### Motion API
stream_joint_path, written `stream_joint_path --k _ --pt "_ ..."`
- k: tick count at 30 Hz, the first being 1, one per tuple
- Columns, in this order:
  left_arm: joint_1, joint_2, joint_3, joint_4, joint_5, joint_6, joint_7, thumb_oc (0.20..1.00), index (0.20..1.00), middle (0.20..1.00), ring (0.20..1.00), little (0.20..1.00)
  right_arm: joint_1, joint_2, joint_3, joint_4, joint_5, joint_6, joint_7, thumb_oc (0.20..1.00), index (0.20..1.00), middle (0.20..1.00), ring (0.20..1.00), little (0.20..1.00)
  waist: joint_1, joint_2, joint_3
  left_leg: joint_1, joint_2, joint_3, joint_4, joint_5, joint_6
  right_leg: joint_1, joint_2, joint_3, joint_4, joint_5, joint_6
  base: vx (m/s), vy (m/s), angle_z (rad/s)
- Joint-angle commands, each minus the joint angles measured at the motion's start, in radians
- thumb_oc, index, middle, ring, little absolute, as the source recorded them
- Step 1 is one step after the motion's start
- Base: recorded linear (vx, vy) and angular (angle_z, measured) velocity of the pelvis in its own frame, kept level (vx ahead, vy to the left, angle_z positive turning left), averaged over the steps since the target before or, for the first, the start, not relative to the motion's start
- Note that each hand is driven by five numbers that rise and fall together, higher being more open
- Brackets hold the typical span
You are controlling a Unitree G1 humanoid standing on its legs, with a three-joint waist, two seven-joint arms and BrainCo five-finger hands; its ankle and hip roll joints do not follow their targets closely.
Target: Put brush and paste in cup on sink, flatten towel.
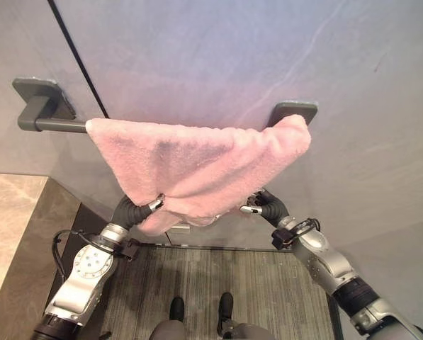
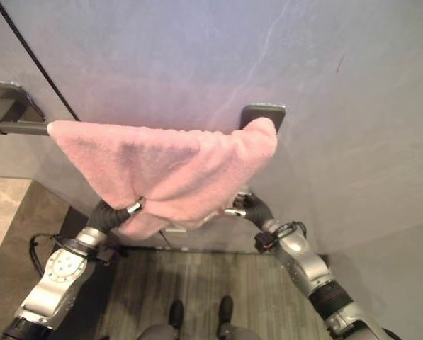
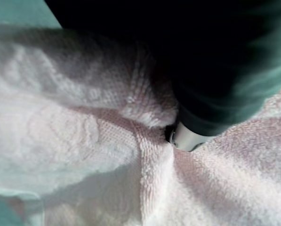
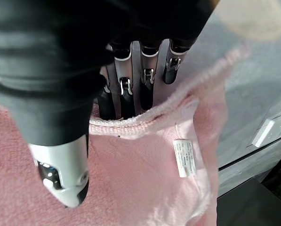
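the left hand [image 1: 144,207] reaches up from the lower left into the bottom of the pink towel [image 1: 197,166]. its dark ribbed cover and a bit of silver show at the hem, and the fingers are buried in the folds, so i cannot tell whether they grip or lie loose. in the left wrist view the cloth bunches into creases all round the one silver part of the hand [image 3: 187,137] that shows.

the right hand [image 1: 257,204] comes up from the lower right and meets the towel's lower right edge. in the right wrist view its fingers [image 4: 147,77] go down behind the hem while the thumb [image 4: 65,174] lies on the front of the cloth, so the edge lies loose between them: the hand is open and has yet to close on the towel. a small white tag [image 4: 182,157] hangs on the cloth just beside the thumb.

below the hands lies a grey ribbed floor [image 1: 218,283]. at the left a beige stone counter [image 1: 13,234] borders it.

farther off, the towel is draped over a dark grey bar [image 1: 52,125] fixed to the grey wall [image 1: 218,57] by two mounts. it hangs uneven: its top runs along the bar and covers part of the right mount [image 1: 295,110], while the lower part gathers towards the hands.
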Motion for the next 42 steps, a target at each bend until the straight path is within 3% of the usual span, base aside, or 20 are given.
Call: stream_joint_path --k 1,8,10,11,12,15,17,20,28,32,33,34,36,38,39,42 --pt "-0.017 0.023 -0.044 0.023 0.015 -0.045 0.009 0.200 0.200 0.200 0.200 0.200 -0.079 0.055 -0.024 -0.042 -0.019 -0.088 -0.028 0.200 0.200 0.200 0.200 0.200 0.022 -0.033 -0.071 -0.009 0.061 0.029 0.005 0.026 -0.062 0.039 -0.176 0.029 0.000 0.005 0.165 0.00 0.000 0.00" --pt "-0.016 0.000 -0.062 0.072 0.023 -0.028 0.027 0.200 0.200 0.200 0.200 0.200 -0.081 0.095 -0.004 -0.039 -0.113 -0.077 -0.075 0.200 0.200 0.200 0.200 0.200 0.016 -0.020 -0.088 0.016 0.067 0.033 0.005 0.022 -0.063 0.065 -0.172 0.030 0.000 -0.006 0.160 0.00 0.000 0.00" --pt "-0.007 -0.005 -0.030 0.078 0.061 -0.031 0.055 0.200 0.200 0.200 0.200 0.200 -0.051 0.043 -0.061 -0.148 -0.310 -0.102 -0.133 0.200 0.200 0.200 0.200 0.200 0.002 -0.016 -0.095 0.026 0.071 0.037 0.005 0.018 -0.063 0.073 -0.167 0.028 0.000 -0.010 0.160 0.00 0.000 0.00" --pt "-0.004 -0.004 0.000 0.026 0.064 -0.046 0.065 0.200 0.200 0.200 0.200 0.200 -0.018 0.019 -0.113 -0.275 -0.332 -0.138 -0.141 0.200 0.200 0.200 0.200 0.200 -0.009 -0.014 -0.096 0.030 0.074 0.039 0.005 0.016 -0.064 0.077 -0.165 0.031 0.000 -0.013 0.159 0.00 0.000 0.00" --pt "-0.001 -0.004 0.000 0.023 0.064 -0.044 0.065 0.200 0.200 0.200 0.200 0.200 -0.012 0.018 -0.115 -0.282 -0.332 -0.135 -0.141 0.200 0.200 0.200 0.200 0.200 -0.009 -0.014 -0.096 0.032 0.074 0.038 0.005 0.016 -0.064 0.078 -0.165 0.031 0.000 -0.013 0.159 0.03 -0.016 0.00" --pt "0.052 -0.031 0.144 -0.242 -0.008 -0.092 0.086 0.200 0.200 0.200 0.200 0.200 0.114 0.025 -0.224 -0.615 -0.165 -0.203 -0.052 0.200 0.200 0.200 0.200 0.200 -0.031 -0.019 -0.101 0.031 0.076 0.030 0.005 0.022 -0.068 0.085 -0.162 0.021 0.000 -0.012 0.154 0.01 -0.012 -0.05" --pt "0.065 -0.047 0.179 -0.291 -0.012 -0.101 0.099 0.200 0.200 0.200 0.200 0.200 0.126 0.022 -0.227 -0.666 -0.119 -0.208 -0.028 0.200 0.200 0.200 0.200 0.200 -0.034 -0.020 -0.103 0.040 0.078 0.025 0.005 0.011 -0.072 0.100 -0.161 0.013 0.000 -0.024 0.152 0.02 -0.006 0.08" --pt "0.074 -0.062 0.229 -0.319 0.000 -0.124 0.139 0.200 0.200 0.200 0.200 0.200 0.106 0.027 -0.159 -0.681 -0.076 -0.189 0.000 0.200 0.200 0.200 0.200 0.200 -0.023 -0.026 -0.105 0.041 0.078 0.016 0.005 0.011 -0.076 0.110 -0.162 0.001 0.000 -0.027 0.148 0.01 -0.004 0.06" --pt "0.104 -0.087 0.264 -0.235 -0.014 -0.117 0.201 0.200 0.200 0.200 0.200 0.200 -0.011 0.066 0.012 -0.552 -0.171 -0.133 -0.033 0.200 0.200 0.200 0.200 0.200 0.033 -0.042 -0.095 0.035 0.074 -0.013 0.005 0.016 -0.072 0.129 -0.167 -0.033 0.000 -0.029 0.143 -0.01 0.003 0.14" --pt "0.110 -0.106 0.246 -0.113 -0.047 -0.097 0.206 0.200 0.200 0.200 0.200 0.200 -0.020 0.098 0.051 -0.454 -0.194 -0.112 -0.043 0.200 0.200 0.200 0.200 0.200 0.048 -0.048 -0.091 0.034 0.071 -0.017 0.005 0.018 -0.069 0.132 -0.169 -0.039 0.000 -0.028 0.143 -0.01 0.007 0.10" --pt "0.098 -0.082 0.230 -0.063 0.031 -0.089 0.229 0.200 0.200 0.200 0.200 0.200 -0.018 0.098 0.059 -0.412 -0.229 -0.117 -0.052 0.200 0.200 0.200 0.200 0.200 0.048 -0.048 -0.088 0.034 0.071 -0.015 0.005 0.019 -0.069 0.130 -0.169 -0.036 0.000 -0.026 0.144 -0.02 0.022 0.05" --pt "0.087 -0.037 0.174 -0.044 0.126 -0.060 0.194 0.200 0.200 0.200 0.200 0.200 -0.020 0.086 0.059 -0.396 -0.313 -0.112 -0.063 0.200 0.200 0.200 0.200 0.200 0.046 -0.045 -0.087 0.034 0.072 -0.012 0.005 0.018 -0.067 0.128 -0.167 -0.033 0.000 -0.024 0.145 -0.03 0.032 0.02" --pt "0.059 -0.006 0.119 -0.046 0.140 -0.065 0.159 0.200 0.200 0.200 0.200 0.200 0.027 0.094 0.033 -0.359 -0.286 -0.123 -0.080 0.200 0.200 0.200 0.200 0.200 0.028 -0.042 -0.089 0.035 0.072 -0.006 0.005 0.019 -0.065 0.127 -0.167 -0.030 0.000 -0.021 0.148 -0.01 0.036 -0.01" --pt "0.041 0.025 0.119 -0.082 0.162 -0.077 0.153 0.200 0.200 0.200 0.200 0.200 0.082 0.044 -0.042 -0.465 -0.292 -0.151 -0.078 0.200 0.200 0.200 0.200 0.200 0.005 -0.041 -0.093 0.038 0.073 0.000 0.005 0.016 -0.065 0.123 -0.167 -0.023 0.002 -0.021 0.151 0.00 0.035 0.00" --pt "0.043 0.013 0.140 -0.140 0.115 -0.091 0.152 0.200 0.200 0.200 0.200 0.200 0.148 0.025 -0.122 -0.561 -0.235 -0.179 -0.070 0.200 0.200 0.200 0.200 0.200 -0.011 -0.042 -0.097 0.033 0.072 0.003 0.005 0.022 -0.064 0.114 -0.169 -0.020 0.004 -0.014 0.151 0.00 0.000 0.00" --pt "0.064 -0.012 0.148 -0.152 0.083 -0.090 0.156 0.200 0.200 0.200 0.200 0.200 0.219 0.040 -0.174 -0.572 -0.193 -0.184 -0.072 0.200 0.200 0.200 0.200 0.200 -0.026 -0.041 -0.103 0.043 0.073 0.008 0.005 0.009 -0.064 0.118 -0.169 -0.013 0.004 -0.022 0.153 0.03 0.015 -0.06"
